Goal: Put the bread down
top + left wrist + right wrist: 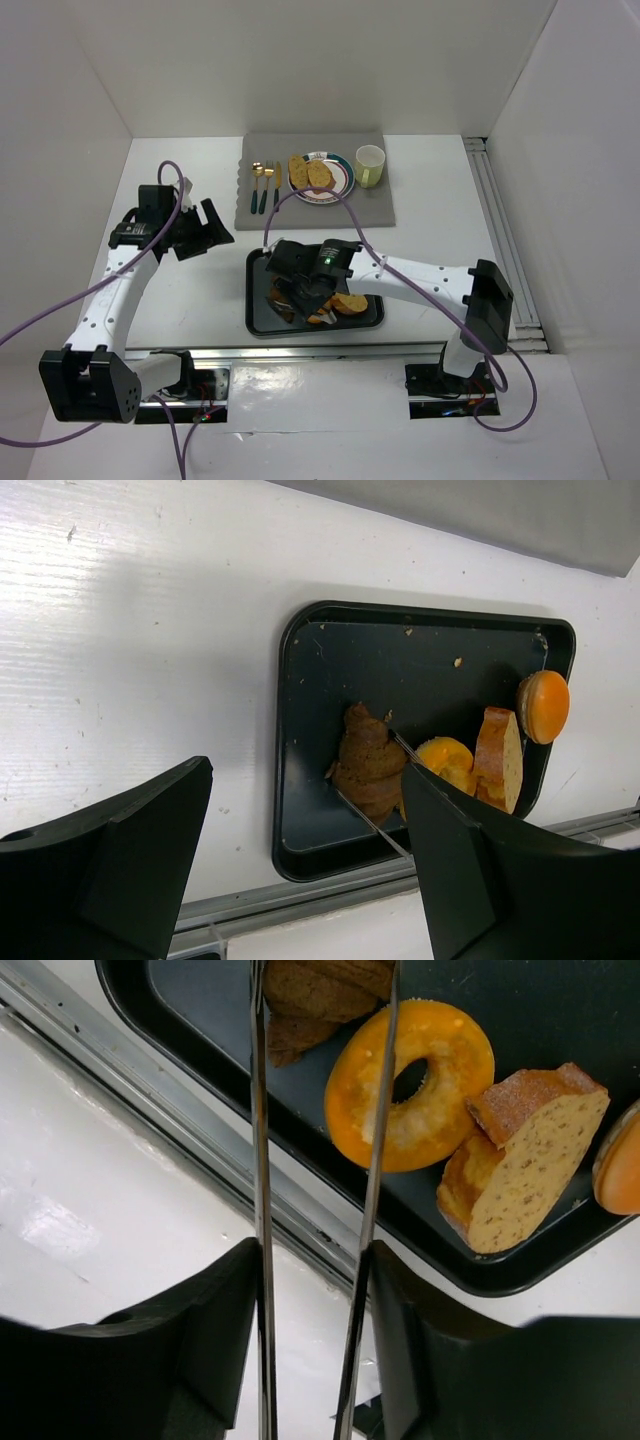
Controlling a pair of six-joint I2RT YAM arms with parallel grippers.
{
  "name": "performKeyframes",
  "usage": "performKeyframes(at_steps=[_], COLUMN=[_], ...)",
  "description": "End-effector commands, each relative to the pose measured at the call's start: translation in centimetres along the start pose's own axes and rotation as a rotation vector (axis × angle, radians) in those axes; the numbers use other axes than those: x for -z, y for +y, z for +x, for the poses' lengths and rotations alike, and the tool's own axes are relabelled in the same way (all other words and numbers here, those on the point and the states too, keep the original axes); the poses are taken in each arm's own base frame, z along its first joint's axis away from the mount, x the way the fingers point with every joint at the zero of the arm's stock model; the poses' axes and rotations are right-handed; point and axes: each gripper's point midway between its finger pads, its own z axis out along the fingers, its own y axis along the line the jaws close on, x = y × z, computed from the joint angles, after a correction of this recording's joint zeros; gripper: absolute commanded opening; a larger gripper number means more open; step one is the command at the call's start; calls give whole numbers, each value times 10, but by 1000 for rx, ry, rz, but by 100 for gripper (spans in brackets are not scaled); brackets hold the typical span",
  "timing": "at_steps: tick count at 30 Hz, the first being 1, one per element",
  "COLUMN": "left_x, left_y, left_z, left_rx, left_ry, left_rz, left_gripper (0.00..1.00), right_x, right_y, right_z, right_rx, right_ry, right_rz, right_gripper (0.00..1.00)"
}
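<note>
Top view: the left fingers [205, 232] hang over the worktop [180, 160] left of the black tray [258, 300]; the right fingers [305, 290] are low over the tray.

Left wrist: the left fingers [150, 830] stand wide and empty; in the tray, tongs [370, 820] straddle the brown bread [368, 765].

Right wrist: the right fingers [210, 1330] clamp the tongs [262, 1160]; the brown bread [320, 990] lies between their tips, beside a ring roll [450, 1070].
</note>
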Motion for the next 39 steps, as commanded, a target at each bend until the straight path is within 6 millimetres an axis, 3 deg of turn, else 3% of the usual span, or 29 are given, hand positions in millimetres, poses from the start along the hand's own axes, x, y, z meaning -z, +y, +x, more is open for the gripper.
performKeyframes(at_steps=[1,3,7,11,14,16,17,21,22,24,25,26,29,33,34,37,39], left_x=[6,6,6,8,9,9,9,15,18,20,21,21,21,21,23,23,23], left_y=[-4,-4,-4,-6,-9,-10,-8,-10,-11,-17,-19,-19,-22,-22,-24,-24,-26], left_z=[-7,-7,-7,-7,-6,-5,-7,-22,-24,-26,-25,-25,-24,-24,-27,-27,-26], left_rx=[-34,-34,-34,-37,-38,-29,-28,-36,-37,-32,-32,-32,-33,-24,-27,-27,-27], left_ry=[-41,-41,-41,-45,-40,-36,-43,-85,-88,-91,-86,-86,-79,-78,-86,-86,-82], left_rz=[24,24,24,36,48,57,40,18,19,41,52,53,68,68,72,72,81], left_gripper=[89,89,89,89,89,89,89,89,89,89,89,89,89,89,89,89,89], right_x=[10,10,26,53,72,69,75,86,87,75,74,63,56,41,26,13,4], right_y=[5,-1,-3,-21,-57,-97,-128,-176,-202,-220,-238,-245,-264,-279,-280,-285,-285], right_z=[-19,-21,-47,-77,-98,-111,-128,-158,-170,-182,-189,-196,-210,-227,-224,-224,-222], right_rx=[31,43,49,-11,-91,-182,-258,-384,-437,-464,-492,-489,-502,-500,-500,-515,-523], right_ry=[-62,-73,-159,-280,-375,-439,-512,-657,-710,-723,-744,-727,-738,-737,-708,-688,-675], right_rz=[-8,20,46,50,112,185,233,302,332,316,329,324,339,305,307,301,299], right_gripper=[49,43,33,33,31,31,31,31,31,31,31,31,31,31,31,33,39])
